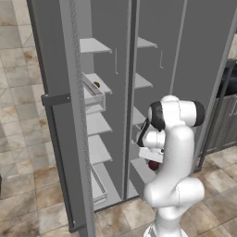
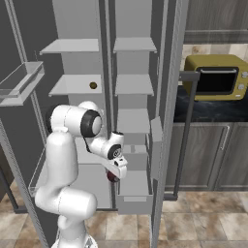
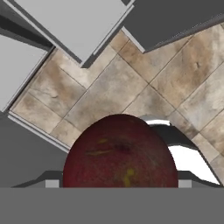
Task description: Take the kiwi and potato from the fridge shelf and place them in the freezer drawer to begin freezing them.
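A white robot arm stands in front of a tall grey fridge whose doors stand open, in a kitchen with a beige and brown tiled floor [image 1: 18, 152].

The claw [image 2: 115, 175] points downward, low in front of the fridge's open compartments. It is clamped on a dark red, rounded potato [image 3: 120, 153] with a few yellowish flecks on its skin. In the hand view the potato sits right between the fingertips, with floor tiles and grey fridge parts beyond it. In the left base view the potato [image 1: 153, 165] shows as a small dark red shape just under the hand, partly hidden by the arm.

The freezer drawer [image 2: 134, 196], a grey box with low walls, is pulled out at the bottom of the right-hand compartment. The held potato hangs just to the left of it, near its front corner and not inside it.

Higher up in the left-hand compartment, a small brown round thing, likely the kiwi [image 2: 93, 85], rests on a thin pale grey fridge shelf [image 2: 68, 86], well apart from the claw. Several similar shelves sit above and below it.

To the right of the fridge, a yellow microwave [image 2: 215, 76] sits on a dark desk [image 2: 213, 110] over grey cabinets.
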Tool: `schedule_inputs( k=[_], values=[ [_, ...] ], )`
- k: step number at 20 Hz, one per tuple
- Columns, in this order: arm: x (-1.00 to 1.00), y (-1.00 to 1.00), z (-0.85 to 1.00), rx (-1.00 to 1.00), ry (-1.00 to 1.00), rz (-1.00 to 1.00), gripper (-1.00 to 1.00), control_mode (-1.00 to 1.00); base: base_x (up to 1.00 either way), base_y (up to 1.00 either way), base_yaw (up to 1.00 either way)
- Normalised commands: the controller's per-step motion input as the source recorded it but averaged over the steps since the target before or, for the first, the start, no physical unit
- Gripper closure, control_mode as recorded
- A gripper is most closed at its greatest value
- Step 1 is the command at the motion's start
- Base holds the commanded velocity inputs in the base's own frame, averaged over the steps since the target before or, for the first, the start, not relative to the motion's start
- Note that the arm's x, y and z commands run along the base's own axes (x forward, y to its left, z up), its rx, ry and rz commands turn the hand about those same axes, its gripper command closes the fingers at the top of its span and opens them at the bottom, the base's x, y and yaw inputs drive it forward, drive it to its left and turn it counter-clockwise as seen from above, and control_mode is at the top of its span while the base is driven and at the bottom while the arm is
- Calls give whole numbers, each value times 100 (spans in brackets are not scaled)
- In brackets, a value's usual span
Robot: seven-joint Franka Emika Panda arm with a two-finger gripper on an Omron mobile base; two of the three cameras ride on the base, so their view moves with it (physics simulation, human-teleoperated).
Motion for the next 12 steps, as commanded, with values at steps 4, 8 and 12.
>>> schedule_inputs(
  k=[4,8,12],
  values=[
    [50,0,-42,0,17,-3,100,-100,0,0,0],
    [44,-11,-40,0,14,0,100,-100,0,0,0],
    [41,-17,-36,0,10,0,100,-100,0,0,0]
  ],
)
